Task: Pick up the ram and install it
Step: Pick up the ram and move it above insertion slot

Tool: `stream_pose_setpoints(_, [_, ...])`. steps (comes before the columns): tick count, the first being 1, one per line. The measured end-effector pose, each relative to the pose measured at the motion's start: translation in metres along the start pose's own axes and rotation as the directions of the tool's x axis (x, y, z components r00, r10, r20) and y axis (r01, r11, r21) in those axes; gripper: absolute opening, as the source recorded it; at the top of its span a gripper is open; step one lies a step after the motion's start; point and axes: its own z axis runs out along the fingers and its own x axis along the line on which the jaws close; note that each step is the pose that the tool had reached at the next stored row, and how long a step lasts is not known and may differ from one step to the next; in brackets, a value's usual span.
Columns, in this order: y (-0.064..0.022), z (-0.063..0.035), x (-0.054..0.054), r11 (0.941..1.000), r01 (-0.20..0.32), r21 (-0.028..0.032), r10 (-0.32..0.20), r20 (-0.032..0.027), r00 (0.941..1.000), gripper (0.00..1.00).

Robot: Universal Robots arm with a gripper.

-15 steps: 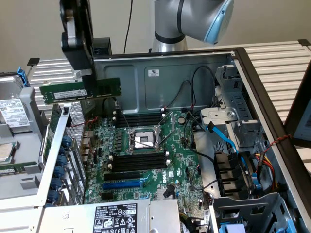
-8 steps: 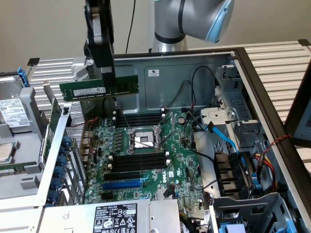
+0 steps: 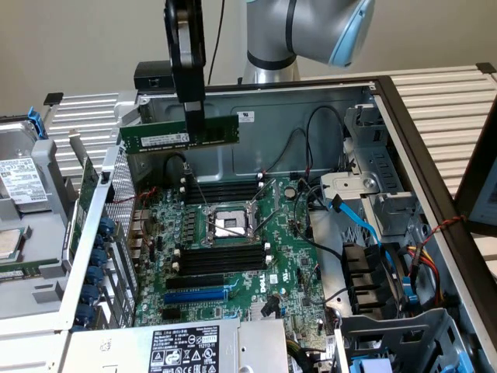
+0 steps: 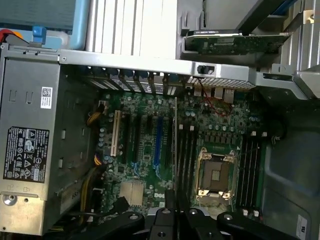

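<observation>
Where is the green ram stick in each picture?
Exterior view: the ram hangs in the hand, above the motherboard, toward the exterior view's left.
Wrist view: the ram is a thin edge-on strip reaching out from the hand.
Shared landmark: the silver CPU socket.

A plain beige wall (image 3: 70,39) stands behind, evenly and softly lit. A white table of ribbed metal slats (image 3: 446,101) spreads below it, toward both sides of the exterior view.

The tool (image 4: 176,207) grips the ram (image 4: 176,145), seen edge-on as a thin line over the motherboard (image 4: 142,155), near the processor socket (image 4: 216,172).
</observation>
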Motion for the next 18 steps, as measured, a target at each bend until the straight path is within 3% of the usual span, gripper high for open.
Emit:
stream_pose_setpoints(7, [-0.0079,0.0011,-0.006,1.0,0.0,-0.0001,0.0,0.0053,1.0,0.12])
stream_pose_setpoints(13, [-0.0138,0.0019,-0.02,1.0,0.0,-0.0001,0.0,0.0057,1.0,0.12])
stream_pose_setpoints(18, [-0.0173,0.0025,-0.023,0.9999,-0.011,0.0006,0.011,0.0058,0.9999,0.12])
